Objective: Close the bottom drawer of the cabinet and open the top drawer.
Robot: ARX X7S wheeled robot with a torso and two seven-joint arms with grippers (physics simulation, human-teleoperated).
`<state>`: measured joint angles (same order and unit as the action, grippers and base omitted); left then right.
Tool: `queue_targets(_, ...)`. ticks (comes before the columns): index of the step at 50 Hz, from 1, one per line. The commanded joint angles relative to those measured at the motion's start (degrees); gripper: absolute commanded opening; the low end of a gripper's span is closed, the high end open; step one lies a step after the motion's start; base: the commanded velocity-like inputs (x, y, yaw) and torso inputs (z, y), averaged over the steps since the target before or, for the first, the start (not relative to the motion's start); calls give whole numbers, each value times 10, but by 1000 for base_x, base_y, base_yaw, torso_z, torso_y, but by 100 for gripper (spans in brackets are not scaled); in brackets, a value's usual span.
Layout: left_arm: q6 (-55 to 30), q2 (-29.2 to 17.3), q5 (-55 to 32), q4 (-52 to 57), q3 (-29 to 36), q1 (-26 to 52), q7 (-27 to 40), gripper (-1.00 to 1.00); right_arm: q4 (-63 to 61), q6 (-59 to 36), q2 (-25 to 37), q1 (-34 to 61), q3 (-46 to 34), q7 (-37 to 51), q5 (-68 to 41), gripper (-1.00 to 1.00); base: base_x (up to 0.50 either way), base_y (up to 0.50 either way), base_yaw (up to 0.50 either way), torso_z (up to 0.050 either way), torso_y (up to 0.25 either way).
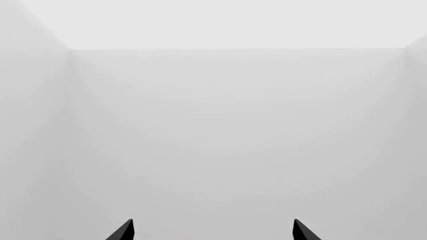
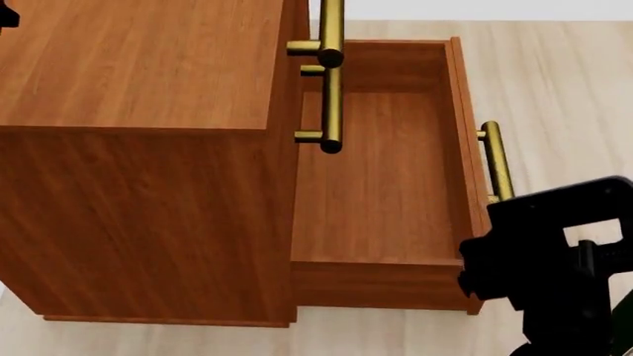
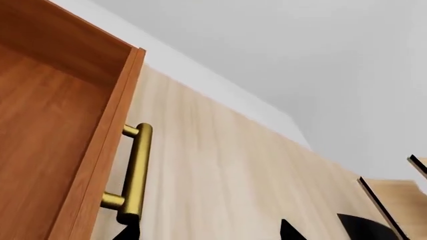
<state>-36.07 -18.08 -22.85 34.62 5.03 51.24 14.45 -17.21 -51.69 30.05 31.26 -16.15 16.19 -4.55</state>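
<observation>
Cabinet (image 2: 138, 148) shows three brass handles; its bottom drawer (image 2: 381, 193) stands pulled out, top drawer (image 2: 296, 30) shut. Right gripper (image 3: 207, 231) sits near that handle (image 3: 133, 172), seemingly spread; left gripper (image 1: 213, 231) gapes at blank wall.

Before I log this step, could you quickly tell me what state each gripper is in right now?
Left gripper: open, holding nothing, facing a blank wall.
Right gripper: open, empty, beside the bottom drawer handle.
</observation>
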Motion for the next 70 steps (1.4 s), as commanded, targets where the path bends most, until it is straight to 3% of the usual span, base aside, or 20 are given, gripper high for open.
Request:
queue_targets(1,1,-1,-1,-2,3,1,2,100,17,9,-2,-4,0,-1,-2,100,0,0,0,0,0)
queue_targets(70,4,-12,-13,1,11,2,15,100,111,100,-37,-24,10,-40,-56,100,2,0,1,0,-1)
